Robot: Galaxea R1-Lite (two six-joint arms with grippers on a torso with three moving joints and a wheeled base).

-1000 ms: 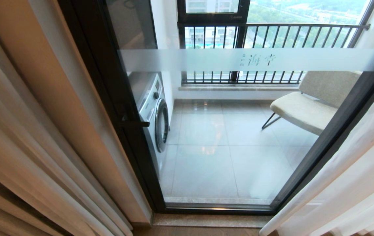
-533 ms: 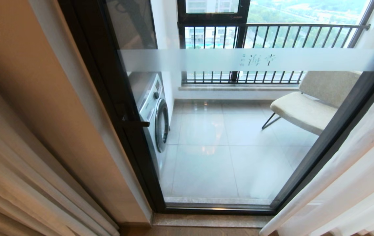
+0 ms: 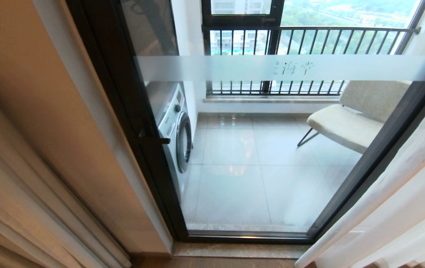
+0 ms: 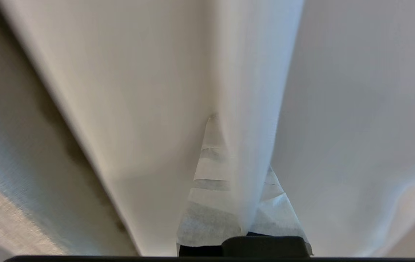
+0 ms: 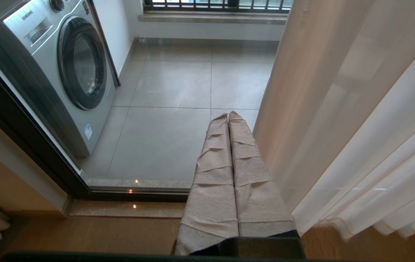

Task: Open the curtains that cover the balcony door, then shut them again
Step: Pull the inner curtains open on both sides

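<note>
The curtains are drawn apart. The left one is bunched at the head view's left edge and a white sheer hangs at its right. Between them the balcony door is uncovered, with its frosted band and dark bar handle. In the left wrist view my left gripper is shut on a pale fold of the left curtain, which runs between its taped fingers. My right gripper is shut and empty, low before the door's sill, beside the right sheer.
Beyond the glass stand a silver washing machine, a beige chair and a black-railed window. A beige wall strip lies between the left curtain and the door frame. Wooden floor runs in front of the sill.
The left curtain's folds have slid further left, out toward the head view's edge, baring more wall beside the door frame. The right gripper and right sheer have kept still.
</note>
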